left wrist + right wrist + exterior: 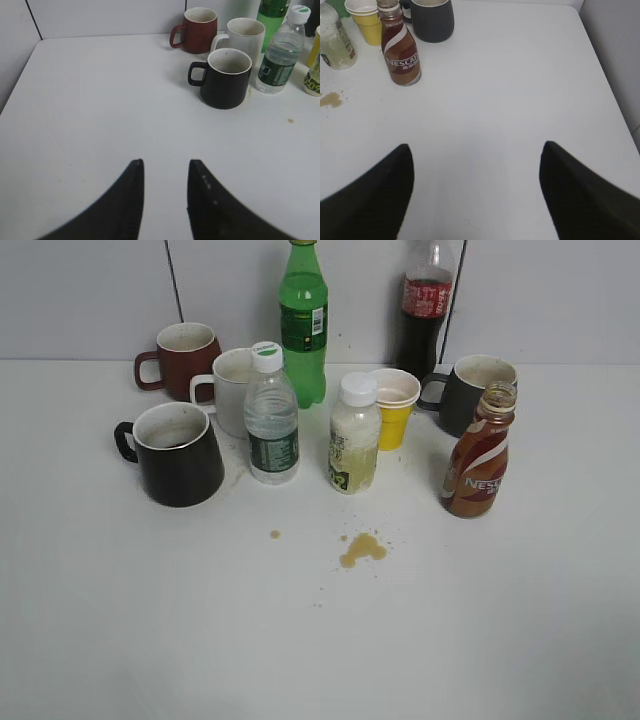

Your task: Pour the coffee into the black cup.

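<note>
Coffee [402,52] upright, uncapped | ahead-left of R pincer [476,187], apart | pincer spread, empty

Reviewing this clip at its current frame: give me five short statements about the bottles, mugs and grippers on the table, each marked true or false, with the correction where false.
1. The coffee bottle stands upright with no cap. True.
2. The black cup lies tipped on its side. False: it stands upright, mouth up, handle toward the left of the exterior view.
3. The right gripper is shut on the coffee bottle. False: its jaws are wide apart over bare table, short of the bottle.
4. A brown spill marks the table in front of the bottles. True.
5. The left gripper holds the black cup. False: it holds nothing, and the cup sits ahead of it.
</note>
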You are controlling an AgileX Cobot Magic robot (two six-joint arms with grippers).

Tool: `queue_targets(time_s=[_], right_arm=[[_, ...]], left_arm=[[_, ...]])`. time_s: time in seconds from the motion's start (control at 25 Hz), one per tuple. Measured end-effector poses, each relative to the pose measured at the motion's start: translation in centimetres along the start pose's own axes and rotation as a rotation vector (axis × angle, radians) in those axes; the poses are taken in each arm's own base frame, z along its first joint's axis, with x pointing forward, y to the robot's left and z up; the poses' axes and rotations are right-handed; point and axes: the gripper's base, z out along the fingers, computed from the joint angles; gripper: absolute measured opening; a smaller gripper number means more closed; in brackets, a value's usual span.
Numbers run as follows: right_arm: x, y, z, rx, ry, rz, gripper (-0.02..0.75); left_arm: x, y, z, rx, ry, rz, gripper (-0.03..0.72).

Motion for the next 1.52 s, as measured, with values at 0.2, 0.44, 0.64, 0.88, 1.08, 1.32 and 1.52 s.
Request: queue_targets(time_s=[0.2,0.44,0.64,0.88,1.08,1.32,1.52], right_arm=[[0.00,0.00,0.00,0.000,0.000,0.000,0.587],[0.00,0.00,0.00,0.000,0.000,0.000,0.587],[0.00,0.00,0.00,0.000,0.000,0.000,0.587],[0.00,0.00,0.00,0.000,0.000,0.000,0.587],[0.00,0.00,0.00,0.000,0.000,0.000,0.586],[0.00,0.00,0.00,0.000,0.000,0.000,0.586],[0.00,0.00,0.00,0.000,0.000,0.000,0.586]], left_arm=[[0.00,0.00,0.00,0.000,0.000,0.000,0.232],[0.00,0.00,0.00,0.000,0.000,0.000,0.232],[0.00,0.00,0.00,0.000,0.000,0.000,0.232],[0.00,0.00,0.00,0.000,0.000,0.000,0.232],[0.00,0.00,0.00,0.000,0.000,0.000,0.232],[0.00,0.00,0.00,0.000,0.000,0.000,0.232],[0.00,0.00,0.00,0.000,0.000,0.000,0.232]])
